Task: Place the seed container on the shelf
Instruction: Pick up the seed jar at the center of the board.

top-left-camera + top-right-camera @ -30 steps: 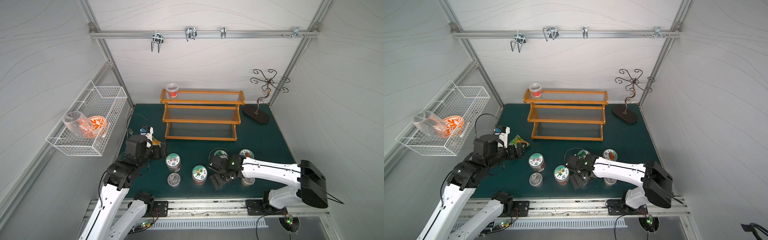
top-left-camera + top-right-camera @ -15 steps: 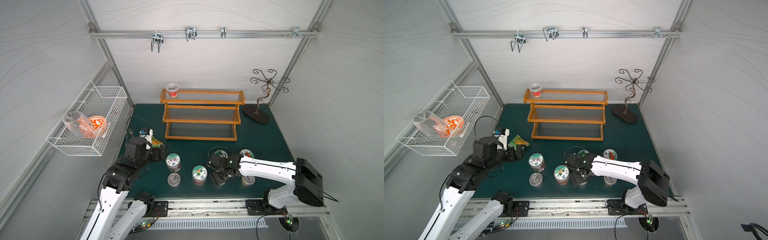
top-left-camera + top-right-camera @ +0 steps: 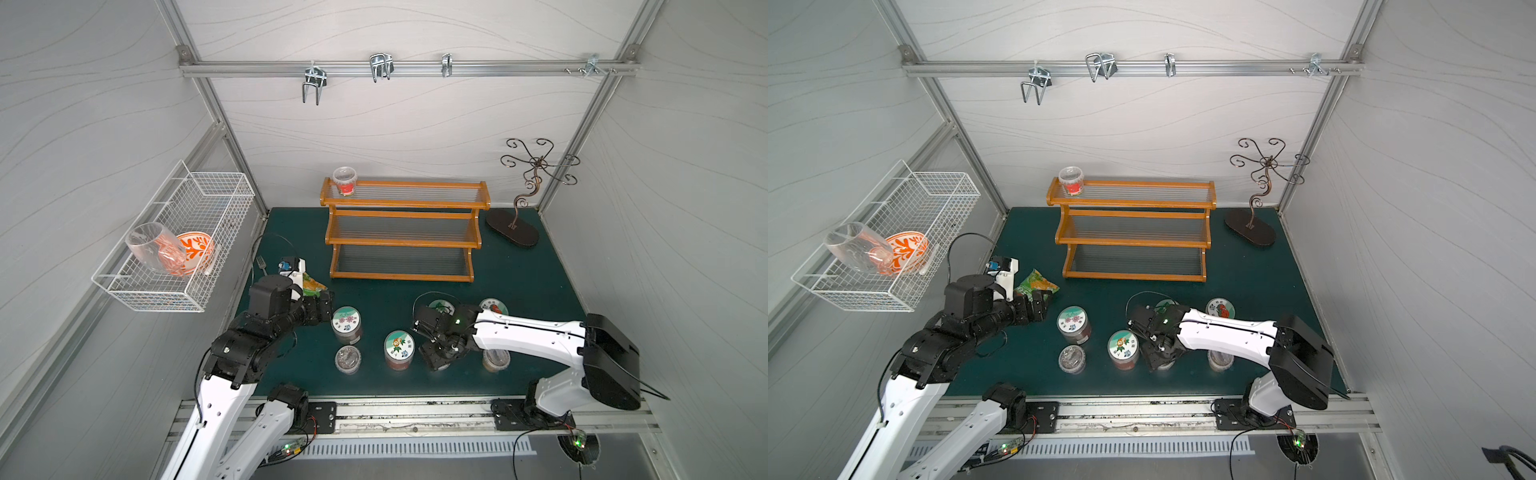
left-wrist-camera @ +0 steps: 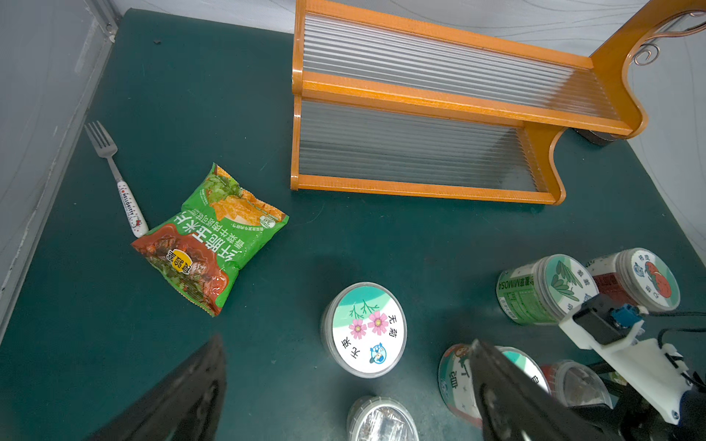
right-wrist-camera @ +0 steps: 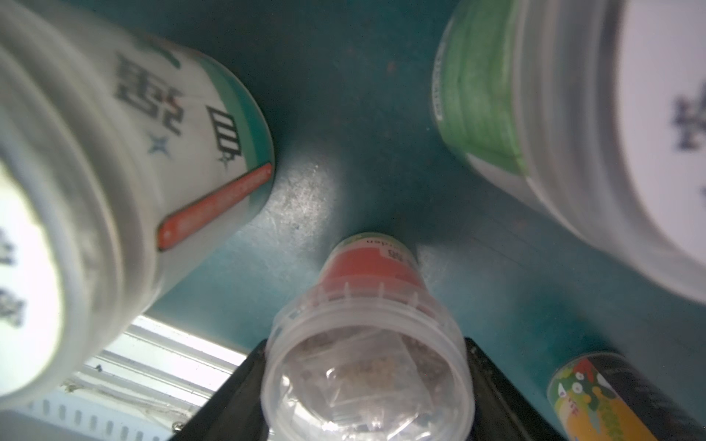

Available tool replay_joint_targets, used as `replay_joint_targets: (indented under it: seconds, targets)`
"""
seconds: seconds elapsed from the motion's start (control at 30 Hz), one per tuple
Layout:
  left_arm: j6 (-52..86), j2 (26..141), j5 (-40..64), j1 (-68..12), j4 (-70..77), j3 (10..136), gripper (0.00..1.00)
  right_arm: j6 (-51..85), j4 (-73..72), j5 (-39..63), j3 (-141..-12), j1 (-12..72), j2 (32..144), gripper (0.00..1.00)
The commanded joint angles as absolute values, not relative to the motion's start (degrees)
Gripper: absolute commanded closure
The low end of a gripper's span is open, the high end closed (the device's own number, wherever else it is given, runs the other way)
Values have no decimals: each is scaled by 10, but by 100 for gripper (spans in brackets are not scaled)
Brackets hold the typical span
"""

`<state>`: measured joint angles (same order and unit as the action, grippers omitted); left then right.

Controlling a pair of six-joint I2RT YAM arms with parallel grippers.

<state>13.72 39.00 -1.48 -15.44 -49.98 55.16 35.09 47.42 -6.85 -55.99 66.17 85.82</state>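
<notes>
Lower centre of both top views: right gripper (image 5: 365, 349) stands over one small clear plastic seed cup with a red label (image 5: 372, 267); its black fingers (image 5: 240, 389) sit against both sides of the cup, which stands upright on the dark green mat (image 3: 519, 266), well apart from the orange-brown wooden three-tier stepped shelf with clear ribbed surfaces (image 3: 403, 204).
Lower left: left gripper (image 4: 346, 341) is spread wide, holding nothing, high over the mat.
Small clear cups: four; three on the mat, one (image 3: 345, 181) at the left end of the shelf's top tier.
Large round printed-lid jars (image 4: 368, 328): four, all on the mat.
Shelf: one, upper centre.
Others: one green snack packet (image 4: 214, 236), one fork (image 4: 114, 164), one bronze wire stand (image 3: 534, 178).
Basket: one white wire basket (image 3: 199, 199) on the left wall, with one clear glass (image 3: 151, 247) and one orange-patterned bowl (image 3: 195, 249).
Room: white panel walls (image 3: 415, 133); one metal rail (image 3: 498, 68) with hooks.
</notes>
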Motion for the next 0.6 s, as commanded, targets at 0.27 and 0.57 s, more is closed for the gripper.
replay_joint_targets:
  seconds: [0.27,0.57]
  targets:
    - [97,365,174,-158,-394,543,0,328,638,-66,-662,657,801,41]
    - [123,351,274,-244,-196,502,3,255,774,-70,-854,630,758,44]
